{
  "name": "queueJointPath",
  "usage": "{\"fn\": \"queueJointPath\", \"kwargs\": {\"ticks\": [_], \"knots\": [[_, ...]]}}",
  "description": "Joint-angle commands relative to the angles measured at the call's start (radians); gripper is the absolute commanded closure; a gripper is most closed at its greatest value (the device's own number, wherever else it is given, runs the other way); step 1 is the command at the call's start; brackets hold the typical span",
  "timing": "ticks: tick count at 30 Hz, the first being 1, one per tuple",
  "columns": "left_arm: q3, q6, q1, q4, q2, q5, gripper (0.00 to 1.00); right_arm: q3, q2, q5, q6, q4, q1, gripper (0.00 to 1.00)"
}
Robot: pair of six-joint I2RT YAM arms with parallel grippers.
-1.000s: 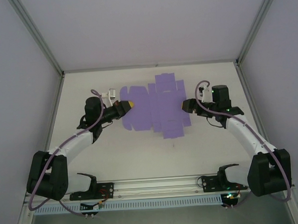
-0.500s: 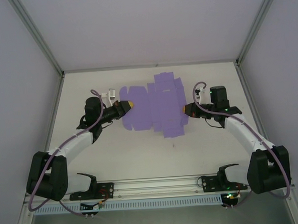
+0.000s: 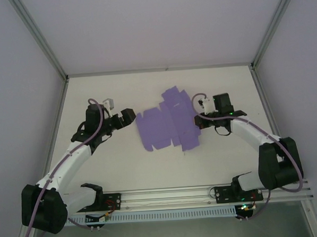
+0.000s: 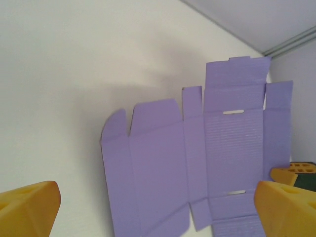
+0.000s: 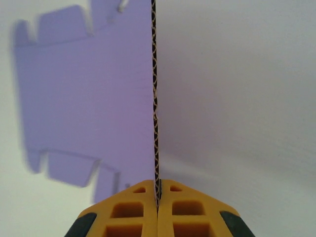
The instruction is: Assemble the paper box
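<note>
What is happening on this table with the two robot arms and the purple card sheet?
An unfolded purple card sheet lies on the white table, a box not yet folded up. The right gripper is shut on the sheet's right edge, pinching the card between its yellow fingers. The left gripper is wide open, facing the sheet's left side without gripping it.

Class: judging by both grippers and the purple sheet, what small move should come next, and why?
Probably the left gripper should advance to the free edge of the paper box: it stands open, clear of the card, while the right gripper is shut on the opposite edge.
</note>
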Motion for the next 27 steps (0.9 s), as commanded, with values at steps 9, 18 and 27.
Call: {"fn": "queueJointPath", "kwargs": {"ticks": [9,18,27], "knots": [[0.093,0.017,-0.002,0.023,0.185,0.161,0.00,0.008,0.070,0.470,-0.434,0.353,0.183,1.00],[0.262,-0.029,-0.047,0.126,0.360,0.314,0.00,-0.044,0.103,0.558,-0.658,0.520,0.291,1.00],[0.459,-0.060,-0.064,0.071,0.467,0.343,0.00,-0.043,0.166,0.643,-0.810,0.592,0.357,1.00]]}}
